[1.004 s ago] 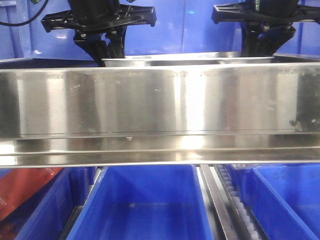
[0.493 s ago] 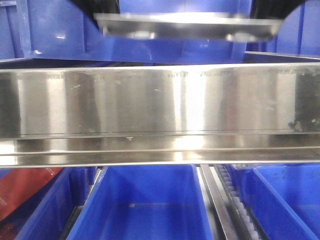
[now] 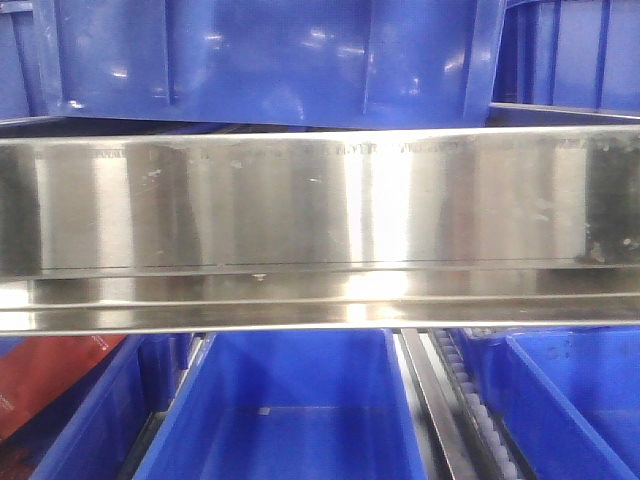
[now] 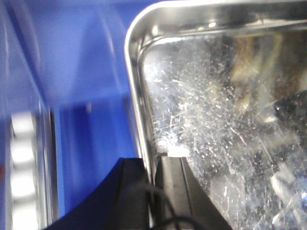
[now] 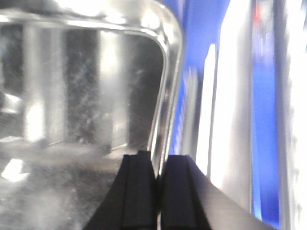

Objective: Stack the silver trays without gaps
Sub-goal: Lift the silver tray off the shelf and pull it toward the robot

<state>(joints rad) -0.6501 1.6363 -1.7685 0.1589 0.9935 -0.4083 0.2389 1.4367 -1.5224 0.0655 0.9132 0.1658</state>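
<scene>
Left pincer (image 4: pixel 154 162) clamped on silver tray (image 4: pixel 225 120) rim; right pincer (image 5: pixel 157 157) likewise; blue bin (image 4: pixel 91 96) beyond.

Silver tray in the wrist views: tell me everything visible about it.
The silver tray is shiny, scratched steel: flat floor, low walls, thin out-turned rim, rounded corners. The left gripper pinches its left rim; the right gripper pinches the opposite rim. Blue plastic shows beyond both edges. The front view misses it.

no readable text or labels anywhere
</scene>
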